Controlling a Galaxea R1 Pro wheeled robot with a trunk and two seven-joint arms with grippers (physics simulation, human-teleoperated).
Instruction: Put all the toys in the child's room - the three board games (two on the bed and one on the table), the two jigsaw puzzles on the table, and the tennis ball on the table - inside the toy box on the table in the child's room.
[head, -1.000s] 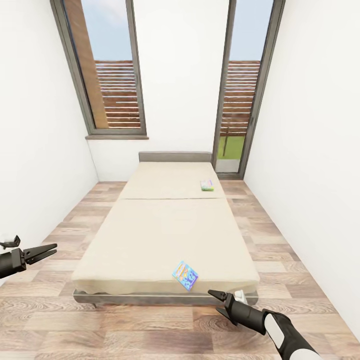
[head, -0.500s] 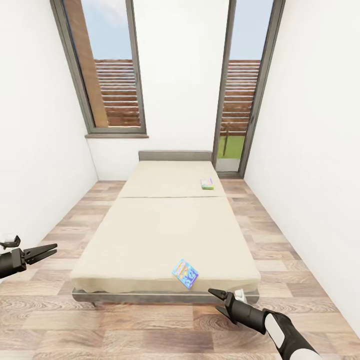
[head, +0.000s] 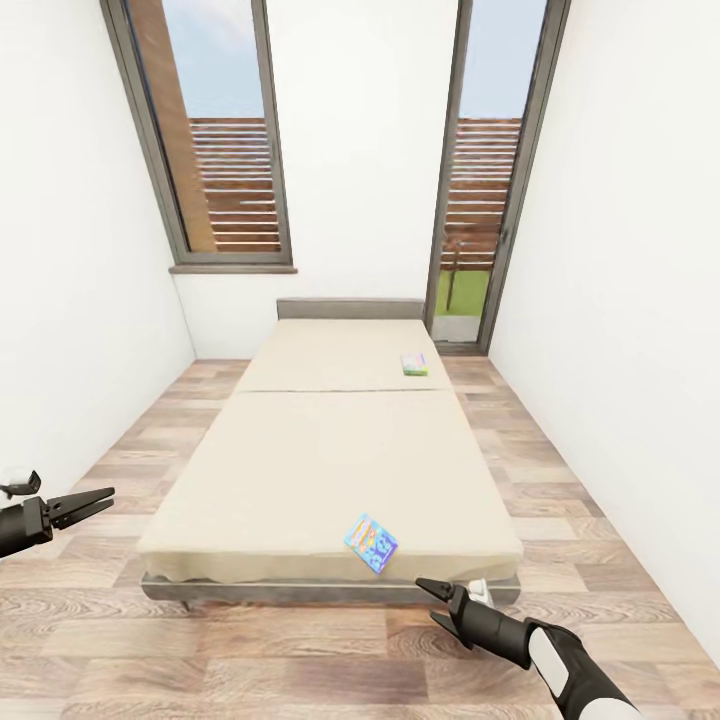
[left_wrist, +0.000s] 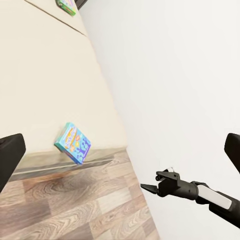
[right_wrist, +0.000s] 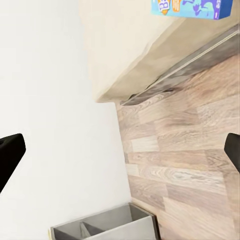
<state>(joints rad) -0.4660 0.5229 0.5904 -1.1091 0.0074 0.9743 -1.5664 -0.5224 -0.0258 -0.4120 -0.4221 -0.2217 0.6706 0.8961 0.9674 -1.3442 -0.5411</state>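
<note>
The bed (head: 330, 450) lies straight ahead at 12 o'clock; a blue board game (head: 371, 545) sits near its foot edge – a green one (head: 414, 364) far up by the headboard; the left claw (head: 100, 497) and right claw (head: 428, 590) are both spread open, holding nothing.
</note>
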